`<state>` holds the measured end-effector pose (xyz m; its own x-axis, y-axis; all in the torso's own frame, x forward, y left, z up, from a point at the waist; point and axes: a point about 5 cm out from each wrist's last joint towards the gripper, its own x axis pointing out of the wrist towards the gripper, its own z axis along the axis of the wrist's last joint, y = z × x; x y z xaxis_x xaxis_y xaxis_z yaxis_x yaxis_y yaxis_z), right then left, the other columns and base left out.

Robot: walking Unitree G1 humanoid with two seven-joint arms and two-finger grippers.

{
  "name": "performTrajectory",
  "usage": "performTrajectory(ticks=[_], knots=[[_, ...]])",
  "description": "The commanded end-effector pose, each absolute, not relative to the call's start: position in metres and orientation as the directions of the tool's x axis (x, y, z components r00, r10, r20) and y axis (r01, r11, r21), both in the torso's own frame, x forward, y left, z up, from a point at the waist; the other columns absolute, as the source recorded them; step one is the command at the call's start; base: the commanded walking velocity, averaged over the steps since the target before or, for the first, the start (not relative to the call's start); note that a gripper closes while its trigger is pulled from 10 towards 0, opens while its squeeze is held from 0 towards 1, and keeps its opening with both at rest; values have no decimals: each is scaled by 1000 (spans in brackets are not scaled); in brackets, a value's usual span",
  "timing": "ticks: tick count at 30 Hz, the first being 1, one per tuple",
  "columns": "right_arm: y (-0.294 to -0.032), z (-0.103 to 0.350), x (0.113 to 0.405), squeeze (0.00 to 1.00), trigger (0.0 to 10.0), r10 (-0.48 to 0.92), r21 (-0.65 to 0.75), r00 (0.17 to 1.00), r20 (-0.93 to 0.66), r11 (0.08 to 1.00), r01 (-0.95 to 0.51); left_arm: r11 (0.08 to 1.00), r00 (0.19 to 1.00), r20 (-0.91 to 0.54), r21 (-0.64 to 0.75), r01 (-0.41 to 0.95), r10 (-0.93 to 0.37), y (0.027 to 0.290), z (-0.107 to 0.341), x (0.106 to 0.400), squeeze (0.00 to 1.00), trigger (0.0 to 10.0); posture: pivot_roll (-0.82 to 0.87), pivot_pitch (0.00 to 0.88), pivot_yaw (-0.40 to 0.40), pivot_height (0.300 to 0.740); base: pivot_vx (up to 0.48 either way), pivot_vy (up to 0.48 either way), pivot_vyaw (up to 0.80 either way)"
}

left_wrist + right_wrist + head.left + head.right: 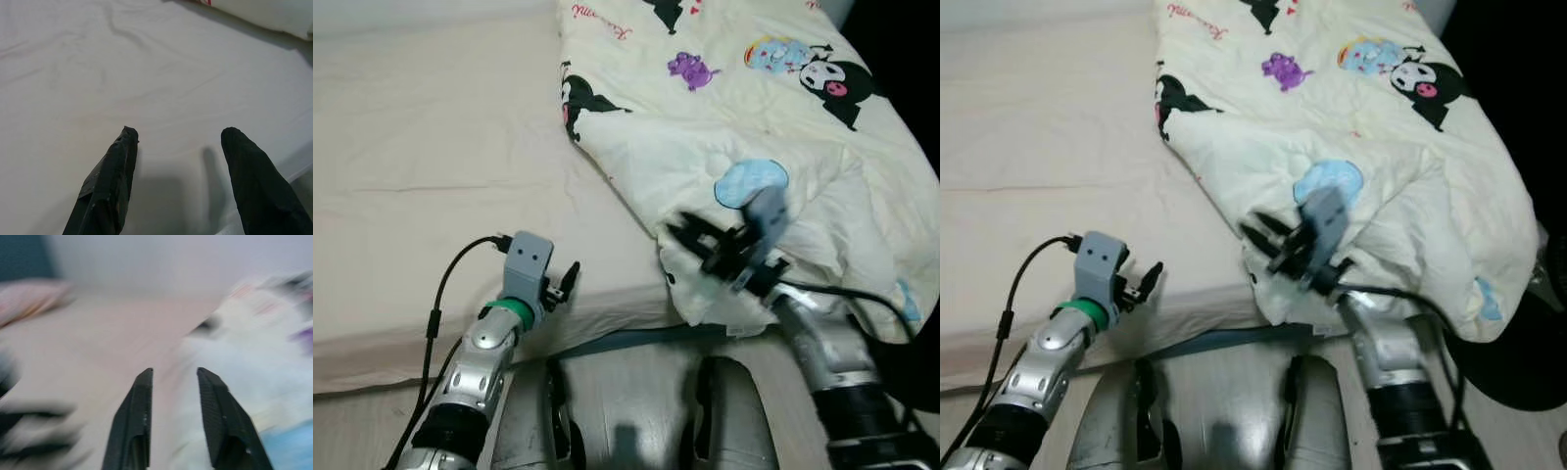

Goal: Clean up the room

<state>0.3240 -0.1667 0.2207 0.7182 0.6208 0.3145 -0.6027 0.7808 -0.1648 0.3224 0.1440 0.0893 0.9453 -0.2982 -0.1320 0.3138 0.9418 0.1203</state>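
A cream quilt [773,117] printed with cartoon figures lies bunched over the right half of the bed, its near corner hanging over the front edge. My right gripper [690,235] hovers at that corner, pointing left, fingers [142,396] open with nothing between them; its wrist view is blurred. My left gripper [570,276] sits low at the bed's front edge, over the bare beige sheet [431,147]. Its fingers [122,152] are spread open above the sheet, holding nothing.
The bed's front edge [607,338] runs right before my legs, with pale wooden floor [646,392] below. A dark round object [1518,362] lies on the floor at the far right. A blurred pinkish thing [29,298] lies at the far end of the bed.
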Motion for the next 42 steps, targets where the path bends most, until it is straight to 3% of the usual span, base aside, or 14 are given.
performTrajectory(ticks=[1,3,4,7,9,10,11,13,19,20,22,26,41,42], knots=[[-167,217,322,1000,10000,611,-147,727,315,788,-598,942,941,-165,116,316,-295,146,80,317,0,10000,12,179,118,565,0,0,0],[-174,227,322,1000,10000,571,-154,742,351,817,-556,941,941,-166,115,317,-296,146,80,317,0,10000,12,179,118,565,0,0,0],[-193,235,323,0,10000,445,-124,798,406,892,-434,941,940,-168,115,319,-298,145,79,317,0,10000,3,178,113,565,0,0,0],[-214,229,325,0,10000,284,-65,861,421,957,-284,941,939,-169,114,320,-298,145,79,317,0,10000,2,179,112,565,0,0,0],[-255,185,325,20,10000,-72,208,943,325,978,4,940,938,-173,113,322,-301,143,77,318,0,10000,1,179,113,565,0,0,0],[-255,185,325,20,10000,-72,208,943,325,978,4,940,938,-173,113,322,-301,143,77,318,0,10000,1,179,113,565,0,0,0],[-265,168,322,996,10000,-164,294,950,267,952,81,939,937,-174,112,324,-302,142,77,318,0,10000,1,177,113,565,0,0,0],[-273,153,320,1000,10000,-228,424,951,207,897,123,938,936,-174,112,327,-305,141,77,318,0,10000,0,177,112,565,0,0,0],[-279,137,318,1000,10000,-280,589,951,129,793,153,938,936,-174,113,328,-306,140,77,318,0,10000,3,176,110,565,0,0,0],[-275,134,320,0,10000,-244,636,962,125,764,111,938,937,-174,114,326,-304,141,76,318,0,10000,3,176,110,565,0,0,0],[-275,134,320,0,10000,-244,636,962,125,764,111,938,937,-174,114,326,-304,141,76,318,0,10000,3,176,110,565,0,0,0],[-244,147,333,0,10000,31,651,966,256,734,-196,940,939,-174,115,320,-298,142,76,318,0,10000,16,174,109,565,0,0,0],[-209,150,360,0,10000,240,635,939,247,692,-344,939,938,-171,117,322,-301,141,78,318,0,10000,34,174,115,565,0,0,0],[-192,156,361,0,10000,359,571,896,262,691,-444,940,939,-171,118,321,-299,142,78,318,0,10000,33,172,117,565,0,0,0]])
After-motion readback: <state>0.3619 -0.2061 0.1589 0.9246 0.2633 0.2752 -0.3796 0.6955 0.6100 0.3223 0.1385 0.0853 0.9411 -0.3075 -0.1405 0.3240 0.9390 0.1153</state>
